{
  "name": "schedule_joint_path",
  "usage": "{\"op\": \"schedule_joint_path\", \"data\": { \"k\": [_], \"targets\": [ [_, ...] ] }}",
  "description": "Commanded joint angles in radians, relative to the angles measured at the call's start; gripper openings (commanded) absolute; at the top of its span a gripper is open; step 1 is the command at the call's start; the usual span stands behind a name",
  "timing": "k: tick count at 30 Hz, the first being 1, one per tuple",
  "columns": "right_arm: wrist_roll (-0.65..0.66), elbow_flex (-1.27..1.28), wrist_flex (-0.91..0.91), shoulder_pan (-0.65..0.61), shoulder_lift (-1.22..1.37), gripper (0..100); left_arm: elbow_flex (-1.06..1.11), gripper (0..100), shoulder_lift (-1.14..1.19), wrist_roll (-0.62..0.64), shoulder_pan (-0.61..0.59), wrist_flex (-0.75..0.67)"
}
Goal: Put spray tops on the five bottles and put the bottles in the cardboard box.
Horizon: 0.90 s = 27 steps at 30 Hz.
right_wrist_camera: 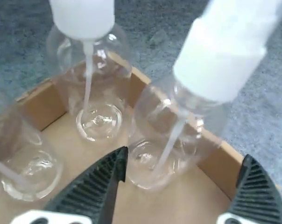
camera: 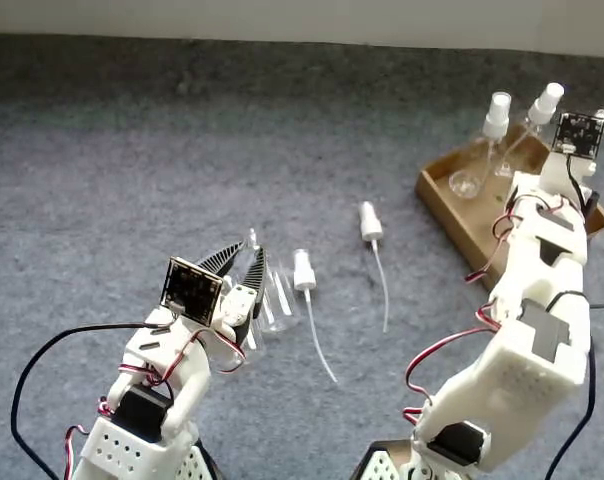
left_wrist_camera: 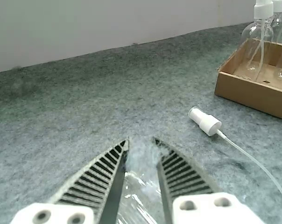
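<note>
A clear bottle [camera: 278, 297] with no top lies on the grey carpet. My left gripper [camera: 250, 247] is nearly shut over it, and its clear plastic [left_wrist_camera: 137, 189] shows between the ribbed fingers [left_wrist_camera: 101, 175]. Two white spray tops with long tubes lie loose, one [camera: 303, 270] beside the bottle and one [camera: 370, 222] farther toward the box; the farther one [left_wrist_camera: 204, 122] lies ahead of the fingers. The cardboard box [camera: 452, 205] holds capped bottles [camera: 497, 118]. My right gripper [right_wrist_camera: 178, 186] hangs open above the box, over two capped bottles [right_wrist_camera: 92, 93] [right_wrist_camera: 178, 126] and a third [right_wrist_camera: 19, 158].
The right arm [camera: 542, 270] stretches over the box's near side. The box's brown wall [right_wrist_camera: 43, 105] rises around the bottles. Open carpet [camera: 182, 150] spreads to the far left, ending at a pale wall [left_wrist_camera: 108, 23].
</note>
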Motion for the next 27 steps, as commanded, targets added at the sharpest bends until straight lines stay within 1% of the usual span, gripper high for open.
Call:
{"op": "schedule_joint_path", "data": {
  "k": [1, 4, 13, 22, 27],
  "targets": [
    [0.008, -0.039, 0.113, 0.010, -0.136, 32.5, 0.019, 5, 0.002, -0.008, -0.010, 0.006],
    [0.008, -0.041, 0.185, 0.008, -0.170, 32.5, 0.019, 5, 0.002, -0.008, -0.010, 0.006],
    [0.008, -0.041, 0.300, 0.012, -0.229, 32.5, 0.019, 5, 0.002, -0.008, -0.012, 0.006],
    [0.008, -0.038, 0.493, 0.008, -0.378, 32.5, 0.019, 5, -0.001, -0.009, -0.013, 0.028],
    [0.008, -0.038, 0.631, 0.007, -0.499, 32.5, 0.008, 5, -0.001, -0.009, -0.085, 0.028]
  ]
}}
